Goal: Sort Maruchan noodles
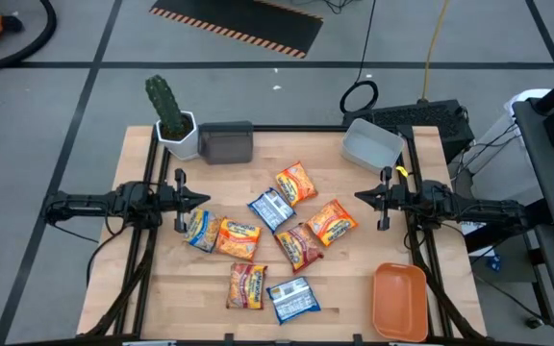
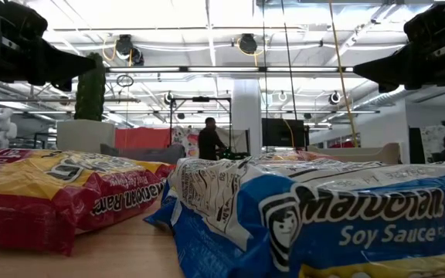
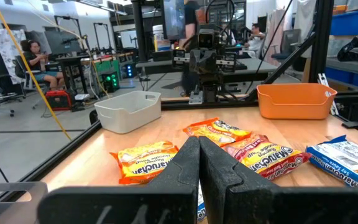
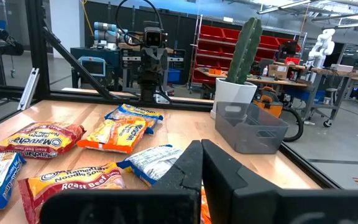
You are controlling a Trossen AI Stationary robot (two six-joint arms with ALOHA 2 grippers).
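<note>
Maruchan noodles [image 1: 273, 248] lie loose in a scatter across the middle of the wooden table [image 1: 162, 288], eight packets countable from above, none in any container yet, so sorting looks not started. Orange-yellow ones sit mid-table, one blue-white packet [image 1: 272, 209] in the centre, another blue-white packet [image 1: 292, 298] near the front edge beside a dark red packet [image 1: 246, 285]. Some touch or overlap at the edges, which will make single picks awkward. Left gripper [image 1: 203, 200] hangs at the left edge of the pile, fingers pressed together, holding nothing; right gripper [image 1: 362, 197] mirrors it on the right side, also closed tight and empty. Both face inward at the pile, probably a ready pose. Containers ring the pile, likely one per flavour: grey bin [image 1: 226, 142] at the back next to the potted cactus [image 1: 171, 115], pale bin [image 1: 370, 146] back right, orange tray [image 1: 399, 299] front right. Which colour goes where cannot be told. Low view is mostly blocked by the two nearest packets, the rest of the pile hidden behind them. Wrist views each have packets cut off by their own fingers. Flavour text is unreadable on most packs from above. People in the room behind, away from the table.
</note>
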